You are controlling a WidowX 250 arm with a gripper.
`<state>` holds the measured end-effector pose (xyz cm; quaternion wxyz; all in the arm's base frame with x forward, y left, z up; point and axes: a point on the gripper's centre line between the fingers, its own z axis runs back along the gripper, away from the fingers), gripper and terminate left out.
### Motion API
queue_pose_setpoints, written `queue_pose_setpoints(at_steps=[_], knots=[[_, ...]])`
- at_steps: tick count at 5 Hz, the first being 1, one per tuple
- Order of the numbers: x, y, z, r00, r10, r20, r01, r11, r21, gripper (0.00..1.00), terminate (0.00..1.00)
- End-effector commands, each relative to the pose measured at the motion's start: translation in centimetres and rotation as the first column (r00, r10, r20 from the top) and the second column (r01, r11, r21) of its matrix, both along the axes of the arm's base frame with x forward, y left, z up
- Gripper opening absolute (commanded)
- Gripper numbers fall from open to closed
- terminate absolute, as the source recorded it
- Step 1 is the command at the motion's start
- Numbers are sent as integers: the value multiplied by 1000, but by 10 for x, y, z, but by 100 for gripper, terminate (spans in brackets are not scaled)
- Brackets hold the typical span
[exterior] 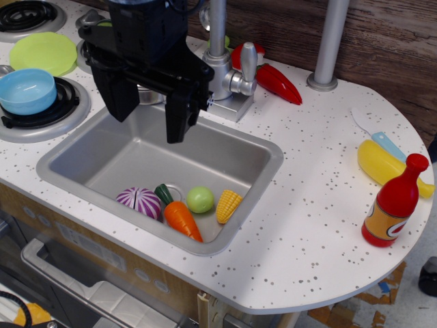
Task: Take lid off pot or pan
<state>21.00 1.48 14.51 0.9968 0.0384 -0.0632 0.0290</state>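
Note:
My black gripper (147, 126) hangs over the back left edge of the sink, its two fingers wide apart with nothing between them. A strip of shiny steel (151, 96) shows between the fingers, just behind the sink rim. It looks like part of the pot, but the gripper body hides most of it. I cannot see whether the lid sits on it; the lid is hidden behind the gripper. A small grey metal piece (90, 18) pokes out at the gripper's upper left; I cannot tell what it is.
The grey sink (82, 154) holds a purple onion (139, 202), a carrot (181, 217), a green ball (200, 199) and a corn cob (229, 205). A light blue bowl (27, 90) sits on the left burner, a lime-green plate (42, 53) behind it. The faucet (229, 65), a red pepper (276, 82), a banana (382, 164) and a red bottle (395, 203) stand to the right.

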Motion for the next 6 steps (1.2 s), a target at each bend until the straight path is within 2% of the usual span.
queue_pose_setpoints(at_steps=[1,2,3,4,5,6], knots=[[0,0,0,1000,0,0,0,1000,0,100,0],[19,25,-3,1000,-20,17,20,1000,13,100,0],[46,48,-1,999,-20,42,17,997,72,100,0],[77,75,-6,996,-8,89,0,996,84,100,0],[109,107,-20,990,-67,121,61,997,51,100,0],[137,136,-36,986,-97,135,81,989,120,100,0]])
